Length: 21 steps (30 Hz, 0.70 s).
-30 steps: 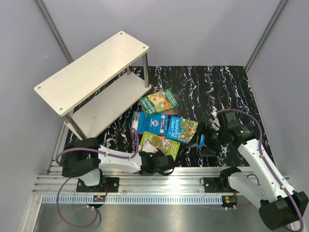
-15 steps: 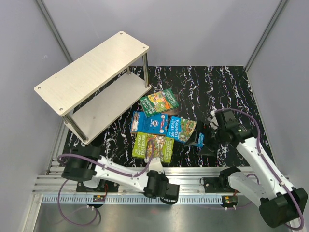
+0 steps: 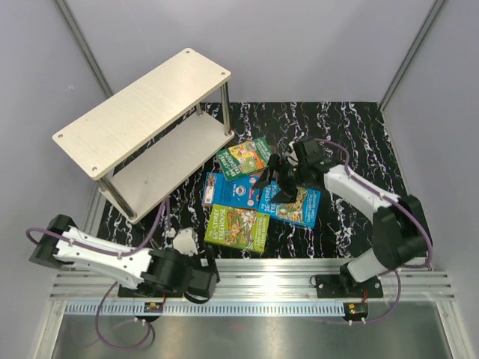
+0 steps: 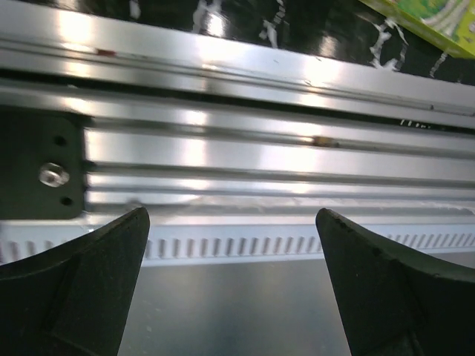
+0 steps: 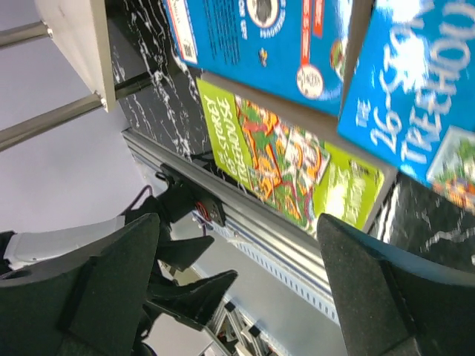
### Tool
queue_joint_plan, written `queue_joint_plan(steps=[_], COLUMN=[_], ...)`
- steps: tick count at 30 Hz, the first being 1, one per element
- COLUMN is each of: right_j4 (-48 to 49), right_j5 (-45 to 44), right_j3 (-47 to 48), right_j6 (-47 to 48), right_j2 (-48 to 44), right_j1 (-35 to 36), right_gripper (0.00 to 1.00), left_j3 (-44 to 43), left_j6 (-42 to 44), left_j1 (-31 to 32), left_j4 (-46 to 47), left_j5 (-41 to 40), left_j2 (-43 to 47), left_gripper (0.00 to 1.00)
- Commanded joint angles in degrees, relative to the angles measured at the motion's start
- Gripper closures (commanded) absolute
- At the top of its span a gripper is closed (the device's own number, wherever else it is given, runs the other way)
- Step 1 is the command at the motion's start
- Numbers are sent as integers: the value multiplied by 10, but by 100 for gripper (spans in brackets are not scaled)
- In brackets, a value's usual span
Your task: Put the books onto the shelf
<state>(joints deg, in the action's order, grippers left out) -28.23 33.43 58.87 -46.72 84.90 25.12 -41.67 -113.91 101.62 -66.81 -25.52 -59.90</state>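
Several books lie in a loose pile mid-table: a green one (image 3: pixel 245 157), a blue one (image 3: pixel 236 191), a blue Treehouse one (image 3: pixel 293 206) and a lime-green one (image 3: pixel 236 228). My right gripper (image 3: pixel 273 182) hovers open just above the pile, holding nothing. Its wrist view shows the blue book (image 5: pixel 260 44), the blue Treehouse book (image 5: pixel 415 96) and the lime-green book (image 5: pixel 282 163) beyond my right gripper (image 5: pixel 237 222). My left gripper (image 3: pixel 209 280) is open and empty over the front rail, near the lime-green book's corner (image 4: pixel 438 18). The pale wooden shelf (image 3: pixel 142 101) stands at the back left, its two boards bare.
An aluminium rail (image 3: pixel 299 273) runs along the table's near edge, under the left gripper (image 4: pixel 232 215). Grey walls enclose the cell. The shelf's corner and a metal leg (image 5: pixel 44 122) show in the right wrist view, as does the left arm's gripper (image 5: pixel 185 289).
The right arm swung from the right side leftward to over the books. The left arm drew back off the lime-green book to the front rail, and its gripper opened.
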Motion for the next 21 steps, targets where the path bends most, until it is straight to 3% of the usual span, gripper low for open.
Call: queue_joint_plan(steps=[1, 5, 8, 11, 12, 13, 16, 18, 21], right_j4=[91, 115, 108, 100, 103, 106, 130, 149, 164], right_j5=[-14, -16, -25, -30, -32, -33, -35, -34, -39], right_j3=[28, 84, 129, 136, 128, 116, 36, 6, -39], right_j6=[-10, 5, 27, 44, 44, 45, 39, 33, 26], right_j2=[71, 169, 235, 270, 271, 265, 241, 230, 214], right_j1=[13, 36, 57, 69, 70, 70, 70, 73, 93], right_gripper=[6, 9, 12, 13, 13, 14, 14, 15, 15], left_j3=[62, 91, 105, 108, 105, 99, 49, 14, 15], left_j6=[-244, -246, -204, -56, 7, 123, 239, 290, 327], left_j1=[-3, -26, -68, -150, -180, -238, -280, -300, -331], left_j4=[-24, -73, -59, 5, 76, 110, 163, 201, 274], left_j5=[-44, -57, -55, -45, -33, -16, 16, 34, 66], left_j2=[101, 152, 173, 172, 147, 122, -5, -87, -137], left_gripper=[1, 1, 1, 1, 1, 1, 1, 1, 1])
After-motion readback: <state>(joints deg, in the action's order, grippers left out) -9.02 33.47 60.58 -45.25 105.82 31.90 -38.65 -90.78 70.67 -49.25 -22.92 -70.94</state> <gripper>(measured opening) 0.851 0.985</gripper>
